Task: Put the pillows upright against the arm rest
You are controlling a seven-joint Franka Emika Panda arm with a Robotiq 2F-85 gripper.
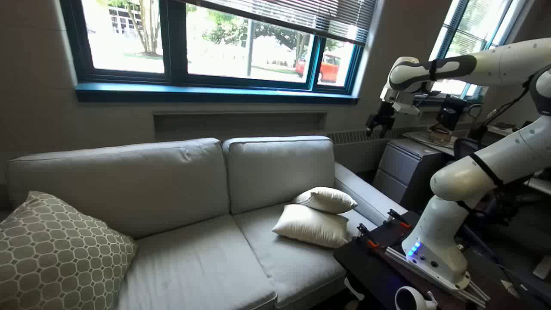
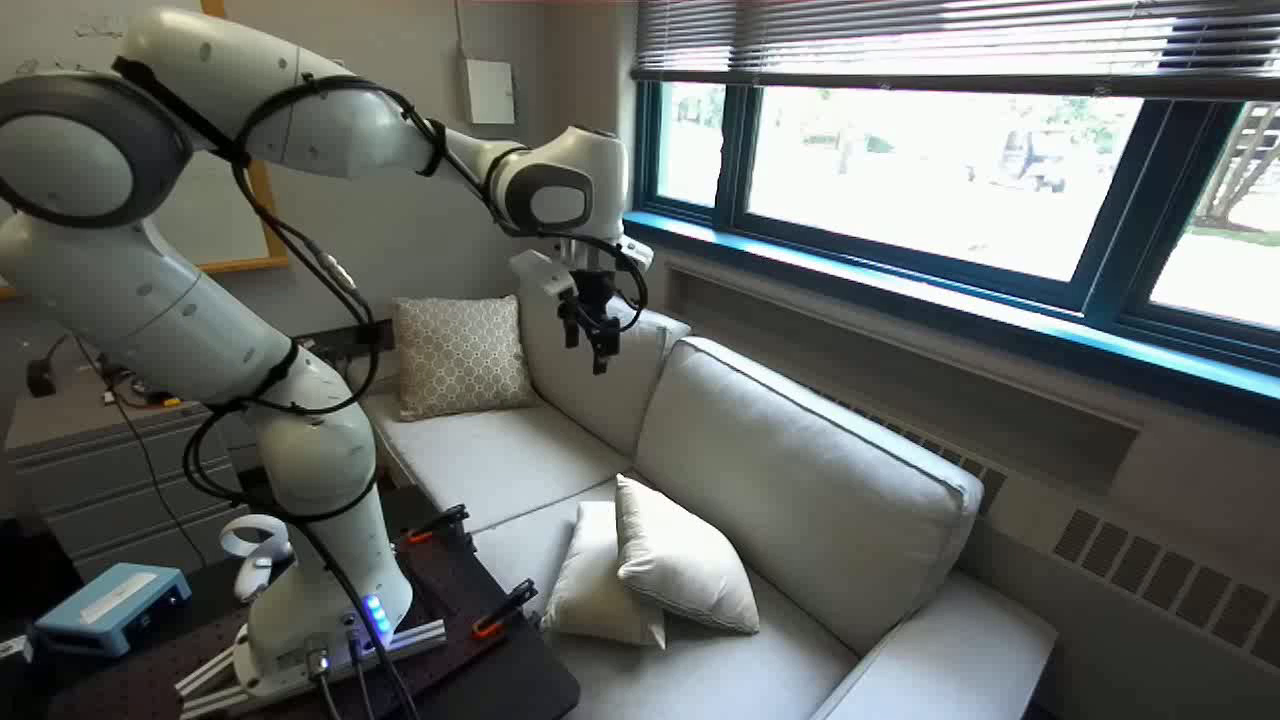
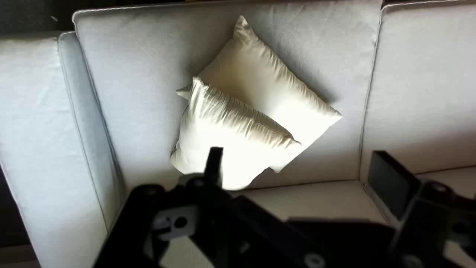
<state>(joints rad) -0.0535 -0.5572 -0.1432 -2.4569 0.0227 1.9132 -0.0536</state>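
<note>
Two cream-white pillows lie overlapped on the couch seat, seen in all views. The smaller pillow (image 1: 325, 199) (image 2: 685, 560) (image 3: 223, 137) is tilted, leaning over part of the larger pillow (image 1: 311, 224) (image 2: 590, 590) (image 3: 267, 80), on the side of the backrest. A strip of bare seat separates both from the light grey arm rest (image 1: 366, 193) (image 2: 960, 650) (image 3: 41, 111) in the wrist view. High above the couch hangs my gripper (image 1: 377, 131) (image 2: 587, 355) (image 3: 299, 167), pointing down. Its fingers (image 3: 392, 184) are spread wide with nothing held between them.
The back cushions (image 1: 280, 172) (image 2: 800, 490) rise behind the pillows. A big lattice-patterned pillow (image 1: 64, 254) (image 2: 465, 355) sits at the couch's far end. My base stands on a black table (image 1: 366, 258) with orange-black clamps (image 2: 505, 608), close to the seat's front.
</note>
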